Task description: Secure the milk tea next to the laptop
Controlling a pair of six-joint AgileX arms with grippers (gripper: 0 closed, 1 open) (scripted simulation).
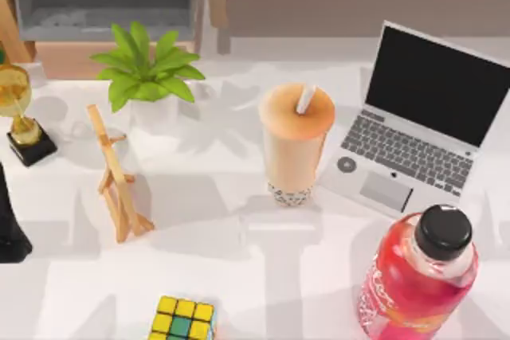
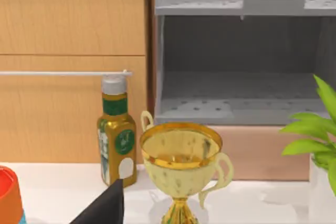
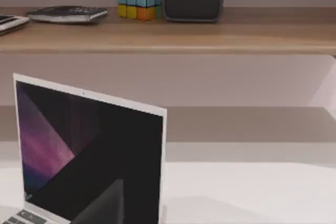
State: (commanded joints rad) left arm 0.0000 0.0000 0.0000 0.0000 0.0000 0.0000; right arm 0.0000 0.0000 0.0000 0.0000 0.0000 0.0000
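**Milk tea upright beside laptop; finger state of both grippers unreadable**

Top view: milk tea stands upright on the white table, just right of centre. Laptop sits open at its 3 o'clock, just beside it; contact cannot be told. Pink bottle at the cup's 5 o'clock. Potted plant at 10 o'clock, wooden stand at 9 o'clock, trophy far left, puzzle cube at 7 o'clock.

Left wrist view: trophy, green-gold bottle. Right wrist view: laptop screen, shelf behind.

Grippers: opening and any hold cannot be told.
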